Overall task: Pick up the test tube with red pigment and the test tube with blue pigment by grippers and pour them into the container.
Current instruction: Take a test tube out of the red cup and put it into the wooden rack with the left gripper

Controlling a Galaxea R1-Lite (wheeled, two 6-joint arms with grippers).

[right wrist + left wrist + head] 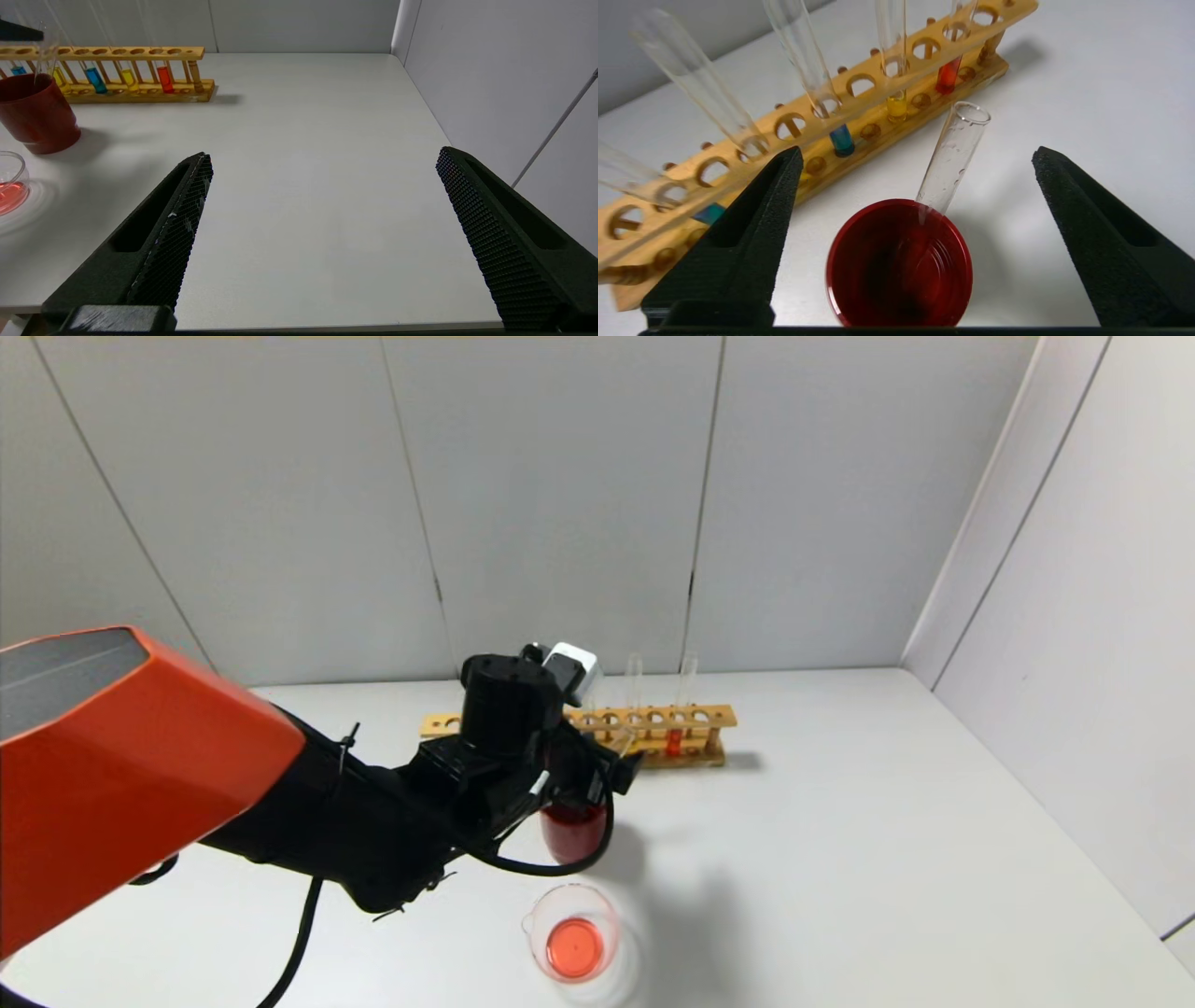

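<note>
My left gripper [607,770] is open and empty, its jaws spread wide above a dark red cup [571,835]. An empty clear tube [951,154] leans in that cup, free of my fingers. A test tube with red pigment [948,77] stands in the wooden rack [999,65]. A test tube with blue pigment [841,137] stands further along, and a second blue one [709,213] near the rack's other end. The glass container [573,943] sits in front of the cup and holds orange-red liquid. My right gripper [322,158] is open over bare table near the front edge.
Yellow-liquid tubes [896,105] stand in the rack between the coloured ones. The rack [719,717] sits at the back by the wall. Panel walls close the table's far and right sides. The right half of the white table [327,116] is bare.
</note>
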